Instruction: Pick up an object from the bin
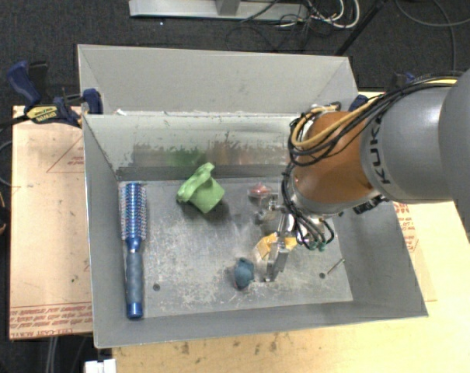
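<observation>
Jaws of the gripper (pixel 272 266) point down at the floor of the grey metal bin (pixel 219 76), low over its front middle. Whether they stand wide or narrow cannot be told, because the orange wrist cover and its cables crowd them. Nothing can be seen held between them.

Just beside the jaws, on the view's left, lies a small blue-grey lump (pixel 243 273), rounded and dull. It is among the nearest loose things, so the low pose probably serves a grasp there.

Further left and behind the jaws sits a light green plastic piece (pixel 201 189), chunky and bent. Far to their left a blue hairbrush (pixel 134 247) lies along the wall. A thin stick (pixel 333 266) rests on their right.
</observation>
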